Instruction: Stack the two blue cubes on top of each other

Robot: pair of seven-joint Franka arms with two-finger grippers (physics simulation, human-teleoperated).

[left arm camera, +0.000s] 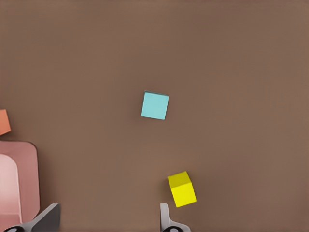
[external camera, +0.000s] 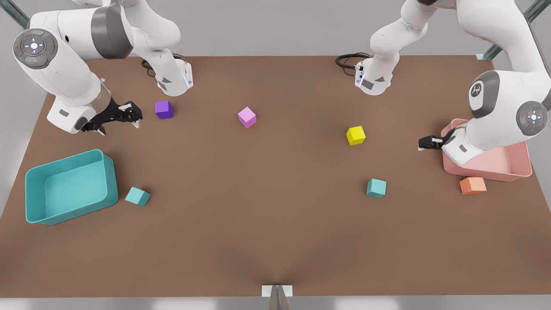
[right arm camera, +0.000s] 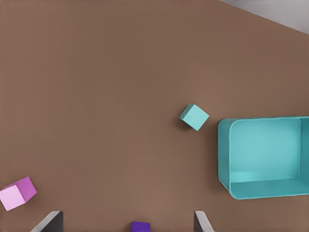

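One blue cube (external camera: 137, 196) (right arm camera: 194, 117) lies on the brown table beside the teal bin, toward the front view's left. The other blue cube (external camera: 376, 188) (left arm camera: 155, 105) lies apart from it, toward the front view's right. My right gripper (external camera: 134, 116) (right arm camera: 126, 224) hovers open at the front view's left, close to the purple cube and well behind the first blue cube. My left gripper (external camera: 424, 143) (left arm camera: 106, 222) hovers open at the front view's right, beside the pink bin and behind the second blue cube. Neither gripper holds anything.
A teal bin (external camera: 109, 181) (right arm camera: 227, 159) stands at the front view's left, a pink bin (external camera: 508, 170) (left arm camera: 24, 164) at its right. A purple cube (external camera: 164, 109) (right arm camera: 140, 226), a pink cube (external camera: 246, 117) (right arm camera: 18, 193), a yellow cube (external camera: 356, 135) (left arm camera: 182, 189) and an orange cube (external camera: 472, 185) (left arm camera: 4, 122) lie around.
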